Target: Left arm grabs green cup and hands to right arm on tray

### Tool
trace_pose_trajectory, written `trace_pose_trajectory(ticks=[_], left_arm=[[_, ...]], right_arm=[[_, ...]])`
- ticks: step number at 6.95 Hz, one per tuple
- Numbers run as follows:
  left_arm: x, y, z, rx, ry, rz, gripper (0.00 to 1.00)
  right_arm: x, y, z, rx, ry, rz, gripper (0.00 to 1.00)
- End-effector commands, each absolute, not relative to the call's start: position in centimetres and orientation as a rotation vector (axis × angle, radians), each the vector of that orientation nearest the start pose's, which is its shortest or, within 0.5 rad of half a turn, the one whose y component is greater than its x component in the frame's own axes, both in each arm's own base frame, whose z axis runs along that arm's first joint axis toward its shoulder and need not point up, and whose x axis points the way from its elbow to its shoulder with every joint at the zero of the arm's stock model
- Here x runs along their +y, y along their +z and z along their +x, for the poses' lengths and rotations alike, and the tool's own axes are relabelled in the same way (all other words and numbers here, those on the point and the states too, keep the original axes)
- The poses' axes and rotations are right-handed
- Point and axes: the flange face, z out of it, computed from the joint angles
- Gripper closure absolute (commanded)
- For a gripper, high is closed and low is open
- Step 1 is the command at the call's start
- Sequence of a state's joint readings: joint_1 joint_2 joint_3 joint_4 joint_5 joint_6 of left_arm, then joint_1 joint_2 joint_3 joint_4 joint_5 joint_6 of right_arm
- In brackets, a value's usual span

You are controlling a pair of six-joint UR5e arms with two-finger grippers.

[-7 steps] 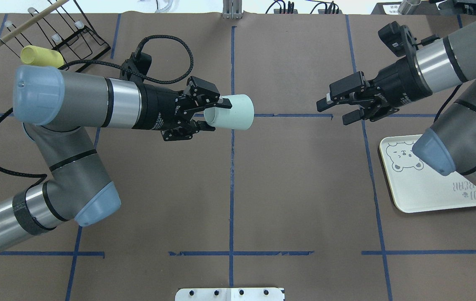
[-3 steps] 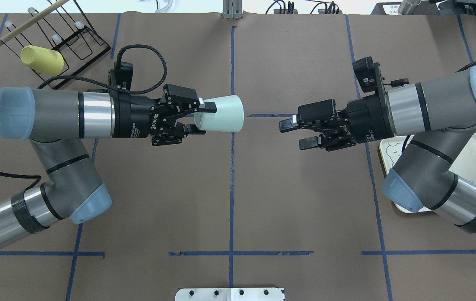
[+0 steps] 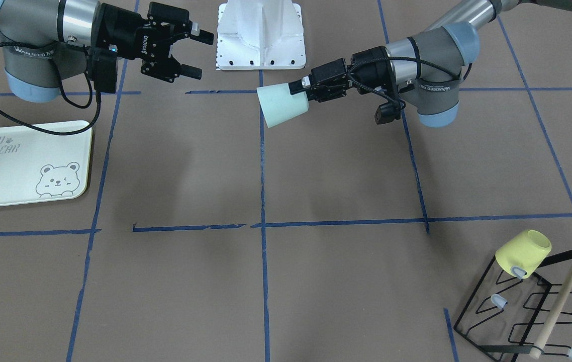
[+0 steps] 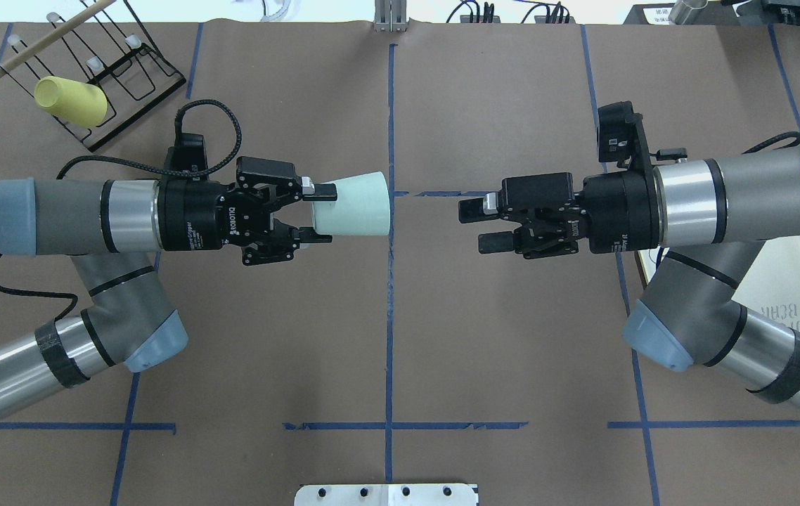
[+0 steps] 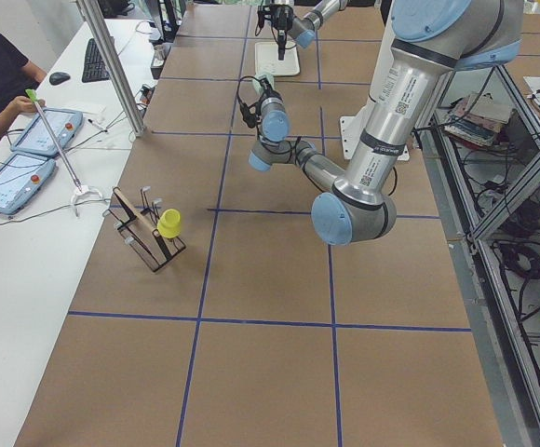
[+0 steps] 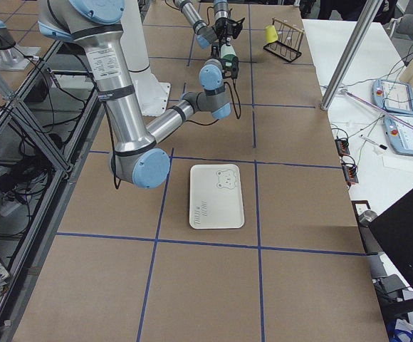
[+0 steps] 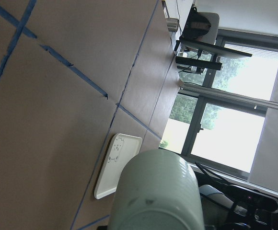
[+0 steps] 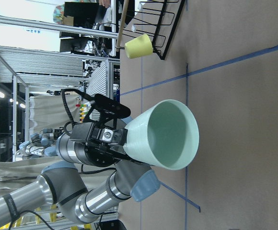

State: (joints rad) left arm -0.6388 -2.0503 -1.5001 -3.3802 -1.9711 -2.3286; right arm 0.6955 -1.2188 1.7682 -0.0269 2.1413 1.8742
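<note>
My left gripper (image 4: 320,214) is shut on the narrow end of the pale green cup (image 4: 354,204). It holds the cup sideways in the air just left of the table's centre line. The cup's open mouth (image 8: 170,134) faces my right gripper (image 4: 481,225), which is open and empty, level with the cup, with a short gap between them. In the front view the cup (image 3: 282,105) and left gripper (image 3: 298,93) are at centre, and the right gripper (image 3: 199,55) is at upper left. The cream tray (image 3: 24,166) lies flat and bare; in the overhead view my right arm partly hides it (image 4: 786,288).
A black wire rack (image 4: 119,77) stands at the far left corner with a yellow cup (image 4: 69,100) hung on it and a wooden stick across it. A white base plate (image 3: 261,35) sits at the robot's edge. Blue tape lines cross the brown table.
My left arm has drawn back to the left and levelled out, carrying the cup with it. My right arm has swung in toward the centre, gripper still open, and the gap to the cup has narrowed.
</note>
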Motion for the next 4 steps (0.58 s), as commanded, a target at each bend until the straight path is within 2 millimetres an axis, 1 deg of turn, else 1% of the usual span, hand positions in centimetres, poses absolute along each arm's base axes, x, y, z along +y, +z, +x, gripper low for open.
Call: trace_pose_trajectory(ticks=[1,2,3,4], left_arm=[[-39.9,24.3,39.2,2.260,-0.304,-0.496,0.92],[-39.4,23.9,39.4,2.267,-0.292,-0.506,0.92],[-39.2,23.1,39.8,2.273,-0.279,-0.522,0.92],[-38.1,22.3,40.9,2.273,-0.259,-0.563,0.92]], right_arm=[[-37.6,21.2,-34.6,-2.074,0.023,0.073,0.01],[-37.2,20.7,-35.0,-2.083,0.011,0.064,0.02],[-36.9,19.7,-35.5,-2.099,-0.005,0.060,0.03],[-36.7,18.6,-35.8,-2.118,-0.014,0.063,0.03]])
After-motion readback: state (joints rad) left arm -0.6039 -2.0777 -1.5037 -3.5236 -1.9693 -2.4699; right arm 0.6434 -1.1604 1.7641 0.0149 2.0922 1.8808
